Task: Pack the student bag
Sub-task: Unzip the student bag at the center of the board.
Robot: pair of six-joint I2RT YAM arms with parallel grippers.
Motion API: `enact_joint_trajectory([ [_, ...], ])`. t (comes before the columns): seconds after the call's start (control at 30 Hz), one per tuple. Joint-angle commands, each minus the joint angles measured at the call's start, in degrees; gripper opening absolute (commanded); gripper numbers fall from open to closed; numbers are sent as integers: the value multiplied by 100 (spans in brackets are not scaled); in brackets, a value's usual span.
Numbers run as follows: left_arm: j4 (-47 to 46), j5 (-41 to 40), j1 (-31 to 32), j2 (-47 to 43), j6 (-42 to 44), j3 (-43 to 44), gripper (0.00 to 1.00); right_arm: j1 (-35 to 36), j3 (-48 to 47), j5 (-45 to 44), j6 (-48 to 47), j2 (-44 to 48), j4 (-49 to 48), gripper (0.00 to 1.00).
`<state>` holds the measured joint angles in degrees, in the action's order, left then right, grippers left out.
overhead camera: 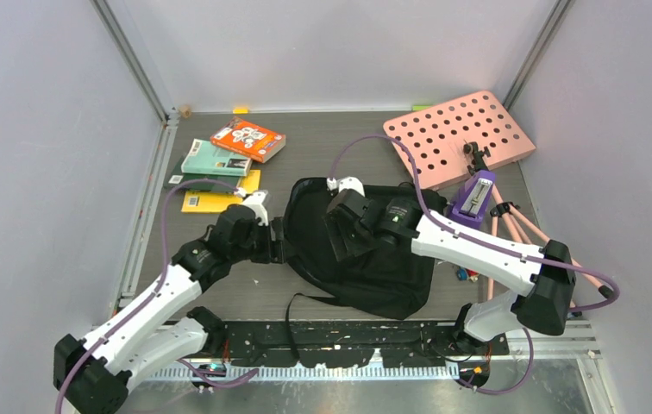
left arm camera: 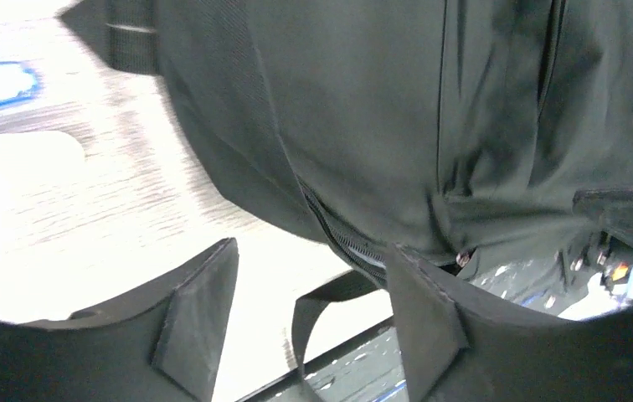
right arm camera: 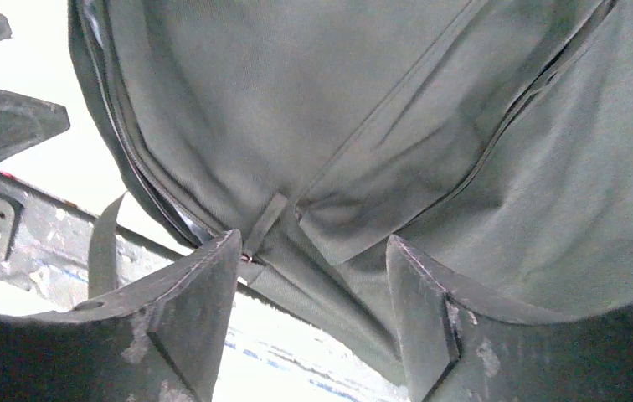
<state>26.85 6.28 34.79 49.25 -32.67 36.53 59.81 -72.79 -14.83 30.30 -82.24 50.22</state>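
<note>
The student bag (overhead camera: 366,259) is a large black backpack lying flat in the middle of the table, one strap (overhead camera: 292,315) trailing over the front edge. My left gripper (overhead camera: 278,240) is open at the bag's left edge; in the left wrist view its jaws stand wide apart by the zipper (left arm camera: 342,239) and strap (left arm camera: 317,310), holding nothing. My right gripper (overhead camera: 340,237) is open just above the bag's top. In the right wrist view the bag's fabric (right arm camera: 363,126) fills the frame beyond the spread fingers (right arm camera: 200,301).
Books lie at the back left: an orange one (overhead camera: 247,140), a teal one (overhead camera: 214,159), a yellow one (overhead camera: 219,194). A pink board with round holes (overhead camera: 460,134) and a purple metronome (overhead camera: 474,198) stand at the back right with pink tripod legs (overhead camera: 517,228). Small items (overhead camera: 465,274) lie right of the bag.
</note>
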Motion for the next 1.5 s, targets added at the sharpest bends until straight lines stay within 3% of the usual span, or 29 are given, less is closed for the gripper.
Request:
enact_joint_trajectory([
  [0.0,850,-1057,-1,-174,58,801,73,-114,-308,-669,-18,163,-424,71],
  [0.17,684,-1470,-155,501,387,1261,85,-253,-179,-915,98,235,-978,73],
  [0.47,-229,-1084,-469,2051,753,1613,80,-321,415,-739,394,569,-1995,74],
  [0.63,-345,-1070,-575,2456,856,1551,53,-323,916,65,413,626,-2681,72],
  [0.73,-420,-981,-596,2392,739,1373,30,-286,1138,414,554,502,-3087,69],
  [0.97,-656,-839,-596,1839,376,785,2,136,1220,505,516,-79,-3866,70],
  [1.47,-511,-848,-596,1333,215,478,0,345,730,867,209,-1407,-4343,54],
])
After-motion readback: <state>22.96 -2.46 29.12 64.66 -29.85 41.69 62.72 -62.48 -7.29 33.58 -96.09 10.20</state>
